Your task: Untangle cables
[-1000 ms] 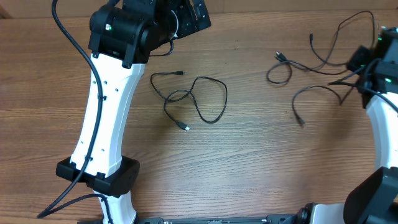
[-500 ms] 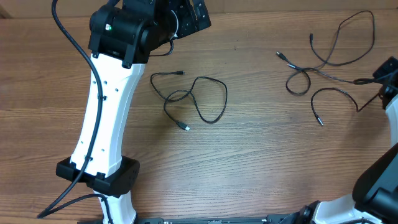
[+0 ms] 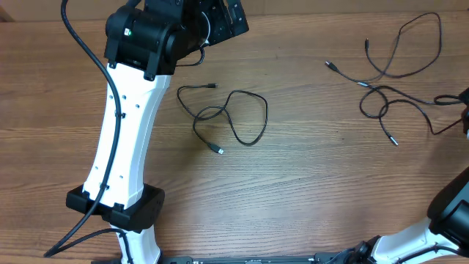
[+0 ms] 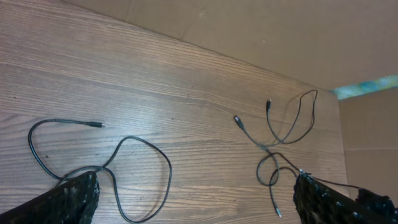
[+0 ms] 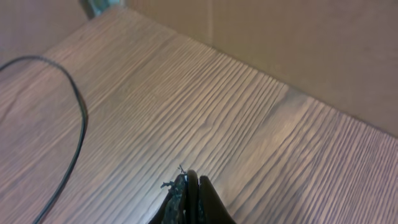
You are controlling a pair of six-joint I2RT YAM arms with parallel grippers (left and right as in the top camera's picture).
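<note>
One thin black cable (image 3: 233,117) lies in loose loops at mid-table, a silver-tipped plug at its near end; it also shows in the left wrist view as the looped cable (image 4: 127,163). A second bunch of cables (image 3: 387,82) sprawls at the far right, its strands stretched toward the right edge, where my right gripper (image 3: 464,99) barely shows. In the right wrist view that gripper (image 5: 191,182) is shut, and a strand (image 5: 76,124) trails off to the left. My left gripper (image 4: 198,202) hovers high at the back left, wide open, with nothing between its fingers (image 4: 73,199).
The left arm's white link (image 3: 121,139) and its black base (image 3: 117,207) span the left side of the wooden table. A thick black arm cable (image 3: 73,37) hangs at the far left. A cardboard wall (image 5: 298,43) closes the back edge.
My right gripper has moved right, almost out of the overhead view, dragging the right cable bunch with it and stretching its loop. The left arm and the middle cable have stayed still.
</note>
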